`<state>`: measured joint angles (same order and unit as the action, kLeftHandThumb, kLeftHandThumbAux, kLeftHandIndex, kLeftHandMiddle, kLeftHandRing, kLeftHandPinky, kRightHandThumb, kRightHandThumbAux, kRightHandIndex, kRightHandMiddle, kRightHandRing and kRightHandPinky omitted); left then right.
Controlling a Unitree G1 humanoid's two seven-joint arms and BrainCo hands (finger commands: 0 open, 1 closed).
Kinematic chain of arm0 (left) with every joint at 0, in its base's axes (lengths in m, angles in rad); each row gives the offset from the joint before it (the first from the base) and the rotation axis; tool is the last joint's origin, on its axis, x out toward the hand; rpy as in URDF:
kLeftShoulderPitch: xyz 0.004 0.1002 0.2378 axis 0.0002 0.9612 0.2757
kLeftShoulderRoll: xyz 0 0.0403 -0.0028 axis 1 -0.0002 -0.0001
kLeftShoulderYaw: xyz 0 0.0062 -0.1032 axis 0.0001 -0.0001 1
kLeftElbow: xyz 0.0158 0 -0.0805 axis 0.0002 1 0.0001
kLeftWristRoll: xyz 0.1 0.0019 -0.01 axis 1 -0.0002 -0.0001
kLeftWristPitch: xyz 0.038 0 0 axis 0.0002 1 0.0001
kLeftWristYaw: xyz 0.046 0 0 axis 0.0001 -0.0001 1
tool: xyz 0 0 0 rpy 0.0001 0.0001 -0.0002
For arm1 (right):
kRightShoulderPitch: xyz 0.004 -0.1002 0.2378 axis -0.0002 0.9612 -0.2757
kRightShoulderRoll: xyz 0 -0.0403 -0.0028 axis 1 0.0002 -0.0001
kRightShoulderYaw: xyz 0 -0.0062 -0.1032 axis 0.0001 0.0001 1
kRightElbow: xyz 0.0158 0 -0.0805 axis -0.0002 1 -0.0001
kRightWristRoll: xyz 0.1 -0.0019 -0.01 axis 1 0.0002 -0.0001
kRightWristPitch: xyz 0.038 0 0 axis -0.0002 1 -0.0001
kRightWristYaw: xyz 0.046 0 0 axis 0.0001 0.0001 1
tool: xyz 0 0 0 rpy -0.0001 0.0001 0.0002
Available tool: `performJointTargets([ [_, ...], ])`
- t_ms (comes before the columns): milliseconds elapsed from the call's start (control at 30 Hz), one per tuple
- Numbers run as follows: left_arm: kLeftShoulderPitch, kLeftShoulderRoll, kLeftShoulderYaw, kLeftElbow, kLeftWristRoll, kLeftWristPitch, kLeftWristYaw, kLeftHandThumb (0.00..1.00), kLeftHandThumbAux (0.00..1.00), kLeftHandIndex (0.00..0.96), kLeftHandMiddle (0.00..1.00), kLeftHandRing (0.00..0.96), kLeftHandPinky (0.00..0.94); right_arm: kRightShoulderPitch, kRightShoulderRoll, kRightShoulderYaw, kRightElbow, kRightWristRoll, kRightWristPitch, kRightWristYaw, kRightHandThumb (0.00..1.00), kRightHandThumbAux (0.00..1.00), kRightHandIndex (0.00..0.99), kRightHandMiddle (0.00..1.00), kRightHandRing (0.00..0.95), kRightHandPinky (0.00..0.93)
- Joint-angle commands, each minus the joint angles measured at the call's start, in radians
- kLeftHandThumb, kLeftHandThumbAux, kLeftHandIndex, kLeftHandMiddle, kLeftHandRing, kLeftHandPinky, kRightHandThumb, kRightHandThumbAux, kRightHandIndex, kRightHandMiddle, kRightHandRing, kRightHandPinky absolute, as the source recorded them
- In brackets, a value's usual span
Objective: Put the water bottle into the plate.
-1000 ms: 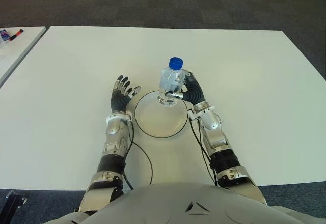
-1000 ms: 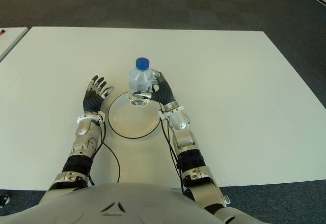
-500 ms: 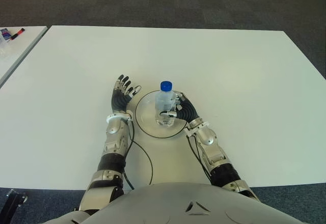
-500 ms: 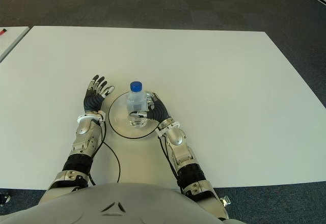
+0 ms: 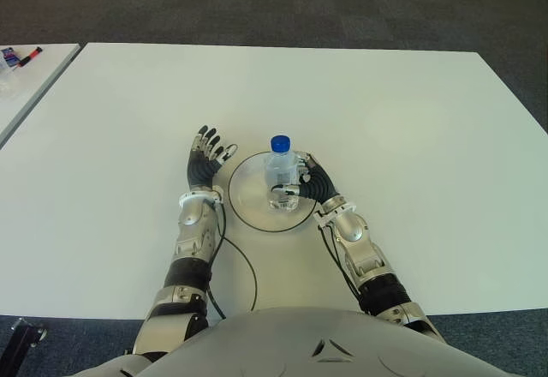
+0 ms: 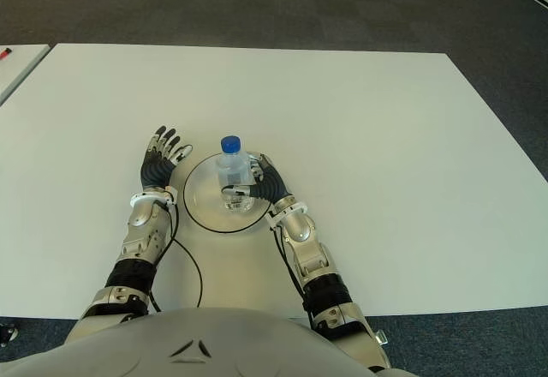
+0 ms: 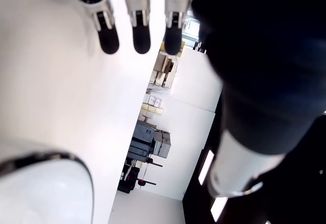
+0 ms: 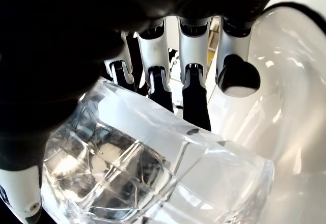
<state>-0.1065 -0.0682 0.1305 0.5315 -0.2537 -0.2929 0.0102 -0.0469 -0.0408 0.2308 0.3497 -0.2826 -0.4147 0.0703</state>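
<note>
Two hands show over the white table (image 5: 411,120), one on each side of the plate (image 5: 248,208). The right hand (image 5: 310,184) reaches in from the right rim of the plate, and its fingers (image 8: 196,89) are curled around the lower body of the bottle (image 5: 281,174), clamped on it. The bottle stands upright inside the plate, toward the plate's right half, with its blue cap (image 5: 280,143) on top. In the right wrist view the clear ribbed wall of the bottle fills the space between thumb and fingers, and the plate's pale inner surface lies just behind it; whether the bottle's base touches the plate cannot be told. The left hand (image 5: 205,158) shows just beside the left rim of the plate, with its fingers (image 7: 133,26) spread apart and holding nothing. Thin black cables (image 5: 244,261) run along both forearms over the table. Farther off, at the far left, a second table (image 5: 26,81) carries a few small items (image 5: 17,56) too small to identify. Beyond both tables lies dark carpet (image 5: 257,0).
</note>
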Motion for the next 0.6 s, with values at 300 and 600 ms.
performJointTargets([
  [300, 0.004, -0.081, -0.018, 0.031, 0.011, 0.017, 0.026, 0.0, 0.886, 0.1, 0.125, 0.115, 0.137, -0.02, -0.008, -0.003, 0.021, 0.003, 0.039, -0.009, 0.858, 0.676, 0.404, 0.541, 0.881, 0.862],
  [600, 0.002, -0.081, -0.023, 0.038, 0.017, 0.013, 0.032, 0.0, 0.875, 0.094, 0.121, 0.114, 0.139, -0.033, -0.008, -0.002, 0.052, -0.01, 0.029, -0.031, 0.857, 0.676, 0.402, 0.539, 0.882, 0.863],
])
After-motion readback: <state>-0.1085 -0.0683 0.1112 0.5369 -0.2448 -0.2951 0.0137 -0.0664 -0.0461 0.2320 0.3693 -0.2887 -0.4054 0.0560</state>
